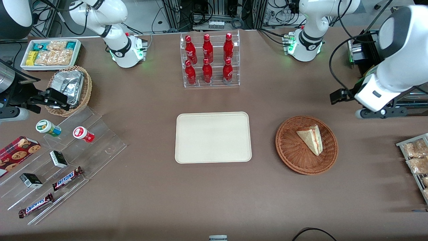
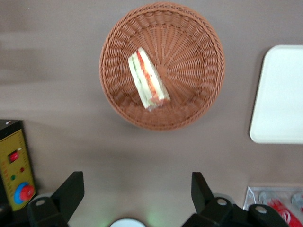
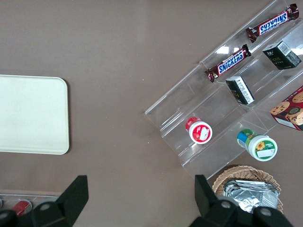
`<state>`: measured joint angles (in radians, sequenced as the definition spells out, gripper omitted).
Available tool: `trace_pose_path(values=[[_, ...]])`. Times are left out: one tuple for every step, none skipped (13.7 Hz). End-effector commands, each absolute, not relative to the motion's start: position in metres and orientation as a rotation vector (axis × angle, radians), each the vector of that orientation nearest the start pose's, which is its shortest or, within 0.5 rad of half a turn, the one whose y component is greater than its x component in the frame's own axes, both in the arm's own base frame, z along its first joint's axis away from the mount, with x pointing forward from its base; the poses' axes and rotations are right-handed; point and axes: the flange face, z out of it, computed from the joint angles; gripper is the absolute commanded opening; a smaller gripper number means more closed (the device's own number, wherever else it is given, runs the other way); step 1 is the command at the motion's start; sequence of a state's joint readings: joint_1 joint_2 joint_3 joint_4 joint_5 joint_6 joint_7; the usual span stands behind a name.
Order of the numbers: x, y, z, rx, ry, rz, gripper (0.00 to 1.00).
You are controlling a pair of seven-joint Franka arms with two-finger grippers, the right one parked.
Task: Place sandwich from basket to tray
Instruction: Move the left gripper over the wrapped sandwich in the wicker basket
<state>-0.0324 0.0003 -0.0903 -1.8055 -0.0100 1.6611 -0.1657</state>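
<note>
Reddish-brown wicker marks where everything still sits: the basket (image 1: 306,144) rests on the brown bench (image 1: 214,201) toward the working arm's end, and the sandwich (image 1: 311,139) lies inside it, a pale triangular wedge with red, pink and green filling showing along one cut edge. In the left wrist view the same sandwich (image 2: 147,78) lies a little off the middle of the basket (image 2: 189,42), flat on the weave and touching nothing else.

The cream-beige tray (image 1: 213,137) sits near the middle of the bench, beside the basket but apart from it, and carries nothing. So, as I judge it, none of the transfer is done: the sandwich has not been picked up, and the lift, the carry across to the tray and the release are all left.

The left arm's end effector (image 2: 137,196) hangs well above the bench with its two dark fingers (image 2: 70,191) spread wide and nothing between them (it shows in both the front view and the wrist view). It looks down on the basket from a spot off the rim, not directly over the sandwich, so it would need to move over the wedge and descend before any grasp.

Nearby, farther from the front camera than the tray, stands a clear rack of red bottles (image 1: 210,60), well out of the path between basket and tray.
</note>
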Motion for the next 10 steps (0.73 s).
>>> trace_pose_path(values=[[0.528, -0.066, 0.501, -3.119, -0.169, 0.138, 1.00], [0.529, -0.067, 0.490, -3.109, -0.278, 0.100, 1.00], [0.529, -0.070, 0.477, -3.093, -0.384, 0.060, 1.00], [0.528, -0.078, 0.465, -3.086, -0.457, 0.026, 1.00], [0.526, -0.080, 0.455, -3.079, -0.519, -0.001, 1.00], [0.523, -0.079, 0.447, -3.076, -0.553, -0.018, 1.00], [0.520, -0.079, 0.438, -3.079, -0.563, -0.040, 1.00], [0.517, -0.079, 0.428, -3.079, -0.590, -0.060, 1.00], [0.514, -0.078, 0.420, -3.078, -0.624, -0.081, 1.00], [0.514, -0.078, 0.414, -3.076, -0.632, -0.086, 1.00]])
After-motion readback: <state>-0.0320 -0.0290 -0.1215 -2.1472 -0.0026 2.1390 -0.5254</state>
